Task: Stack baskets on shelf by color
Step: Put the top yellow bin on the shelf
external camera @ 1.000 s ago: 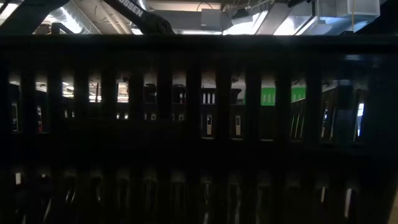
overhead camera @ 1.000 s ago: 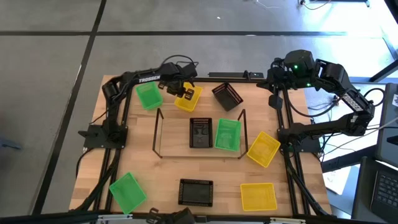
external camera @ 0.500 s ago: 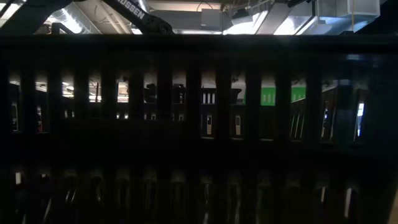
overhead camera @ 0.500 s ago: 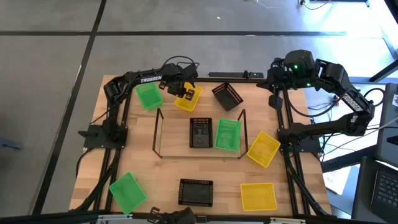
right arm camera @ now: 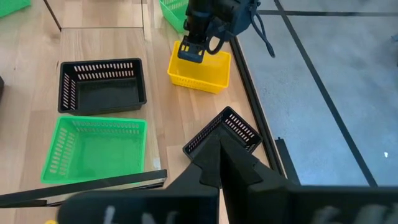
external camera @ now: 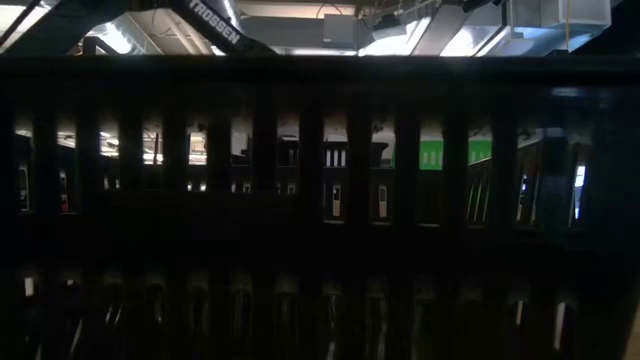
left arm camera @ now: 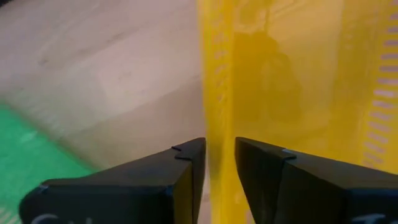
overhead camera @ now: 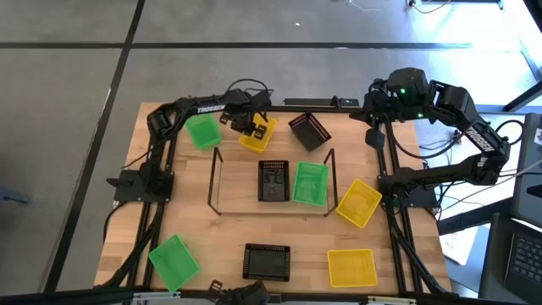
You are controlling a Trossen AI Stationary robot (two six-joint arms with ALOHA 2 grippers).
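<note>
Straddling yellow basket (left arm camera: 298, 81) wall: left gripper (left arm camera: 219, 163)

White capitals reading "TROSSEN" run along the left arm (overhead camera: 199, 108) in the high view. The low view shows the same lettering on an arm (external camera: 215, 22) near the top edge. No other text can be read.
</note>
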